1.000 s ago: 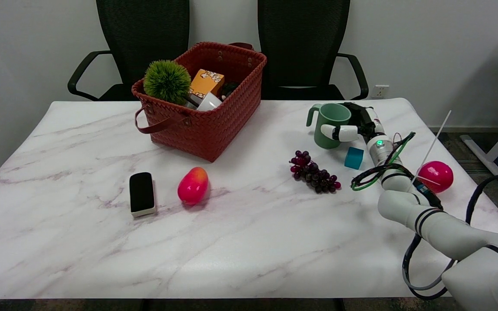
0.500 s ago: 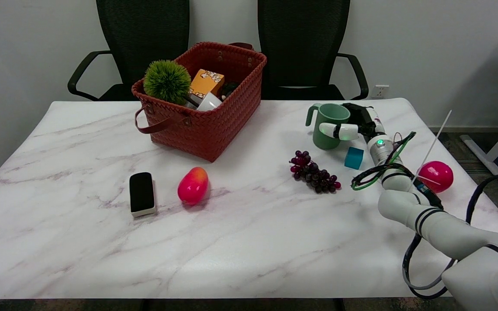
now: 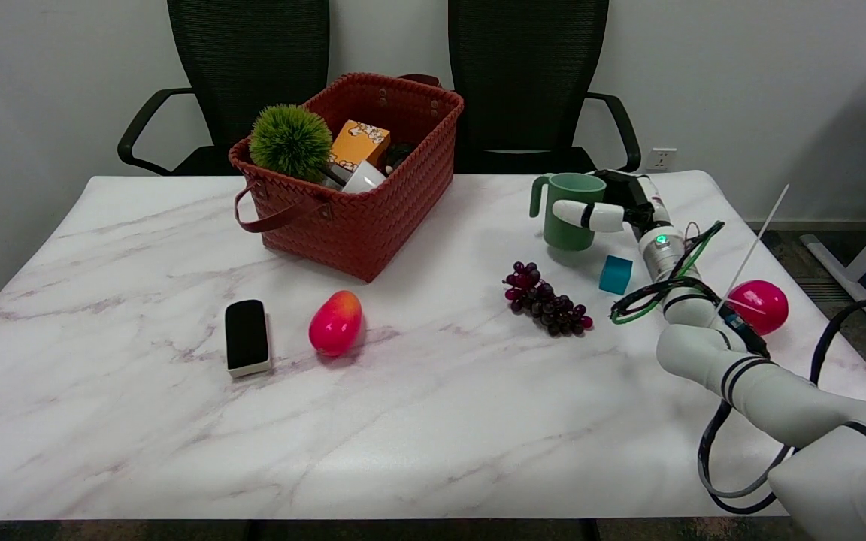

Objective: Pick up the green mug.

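The green mug hangs upright just above the marble table at the back right, its handle pointing left, with a shadow beneath it. My right hand grips it from the right side: one white finger wraps across the mug's front wall, and the black palm sits against its right side. The fingers behind the mug are hidden.
A teal cube sits just below the mug, and dark grapes lie to its left. A pink ball lies right of my forearm. A red woven basket stands at the back. A pink mango and a black eraser lie mid-table.
My right hand has risen with the mug held in it, so the mug sits slightly higher and farther back in the picture. The other things have not moved.
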Available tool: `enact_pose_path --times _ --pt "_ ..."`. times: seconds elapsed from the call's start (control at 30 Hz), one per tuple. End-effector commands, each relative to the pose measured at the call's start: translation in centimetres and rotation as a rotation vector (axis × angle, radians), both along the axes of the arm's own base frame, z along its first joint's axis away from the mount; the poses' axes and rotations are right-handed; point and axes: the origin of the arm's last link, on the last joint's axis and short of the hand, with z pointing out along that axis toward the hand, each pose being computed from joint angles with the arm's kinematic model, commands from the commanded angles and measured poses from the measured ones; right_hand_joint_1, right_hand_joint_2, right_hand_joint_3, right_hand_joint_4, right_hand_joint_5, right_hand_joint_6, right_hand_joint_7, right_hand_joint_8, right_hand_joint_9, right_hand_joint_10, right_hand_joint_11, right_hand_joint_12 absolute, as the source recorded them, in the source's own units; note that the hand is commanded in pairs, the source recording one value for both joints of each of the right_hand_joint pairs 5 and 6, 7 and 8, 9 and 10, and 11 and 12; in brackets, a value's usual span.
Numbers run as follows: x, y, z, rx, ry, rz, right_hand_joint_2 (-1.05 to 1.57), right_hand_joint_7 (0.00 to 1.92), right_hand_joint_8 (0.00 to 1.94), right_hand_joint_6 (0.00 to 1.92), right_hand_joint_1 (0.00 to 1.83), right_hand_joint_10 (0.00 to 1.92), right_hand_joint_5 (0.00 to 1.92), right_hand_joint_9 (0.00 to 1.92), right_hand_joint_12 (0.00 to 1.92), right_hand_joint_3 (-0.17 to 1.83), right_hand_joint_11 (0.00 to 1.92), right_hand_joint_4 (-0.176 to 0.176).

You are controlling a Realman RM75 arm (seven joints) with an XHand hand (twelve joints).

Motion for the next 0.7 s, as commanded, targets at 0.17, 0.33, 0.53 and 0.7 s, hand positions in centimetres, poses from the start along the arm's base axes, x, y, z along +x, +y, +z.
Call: enact_pose_path --times 0.17,0.33,0.53,0.7 --pt "2.3 -1.0 -0.3 0.005 0.015 0.081 0.86 1.17 1.17 0.79 1.28 1.23 0.79 1.23 1.02 0.55 1.02 0.0" --pt "3.7 -2.0 -0.4 0.009 0.021 0.111 0.87 1.17 1.17 0.79 1.3 1.23 0.79 1.23 1.02 0.53 1.02 0.0" --pt "6.4 -3.8 -0.9 0.034 0.038 0.157 0.91 1.17 1.17 0.81 1.32 1.22 0.81 1.22 1.02 0.52 1.02 0.0" --pt "9.9 -5.8 -1.7 0.068 0.059 0.201 0.94 1.19 1.19 0.82 1.32 1.23 0.82 1.23 1.02 0.51 1.02 0.0"
